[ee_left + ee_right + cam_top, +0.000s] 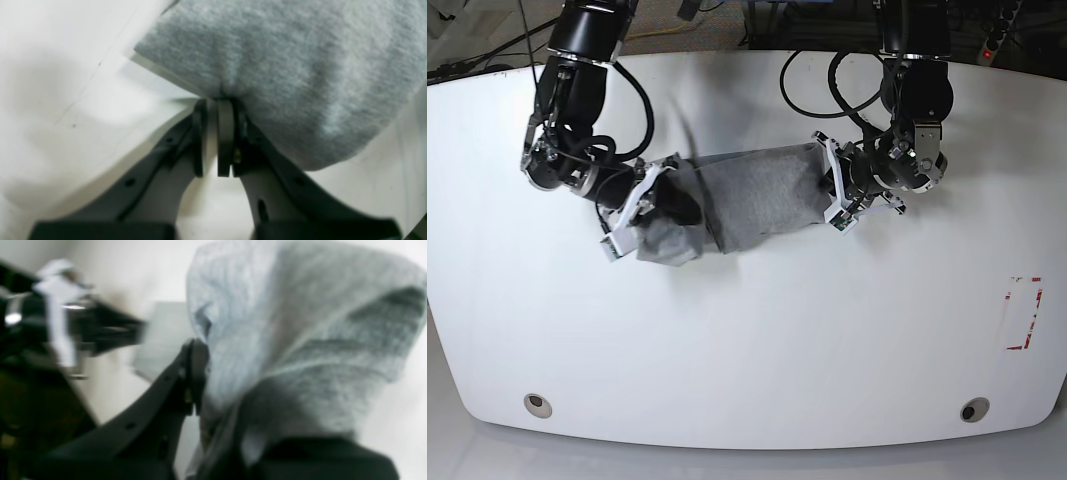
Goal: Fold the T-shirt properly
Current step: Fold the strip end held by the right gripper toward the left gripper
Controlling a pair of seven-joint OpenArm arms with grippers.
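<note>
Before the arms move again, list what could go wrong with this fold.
1. The left gripper pinches only a small pucker at the T-shirt edge; a pull may slip it free.
2. Cloth drapes bunched over the right gripper, so layers may drag and crumple instead of lying flat.
3. Both grippers hold opposite ends of the T-shirt above the table; uneven motion could skew the fold.

The T-shirt point(747, 203) is heather grey, a fine mottle of lighter and darker flecks, with no print on the side that shows. The worktop point(747, 340) is plain white, with a red dashed rectangle point(1023, 313) at its 3 o'clock edge. Both arms are black with white brackets; the left gripper point(217, 110) has black jaws with grey pads.
</note>
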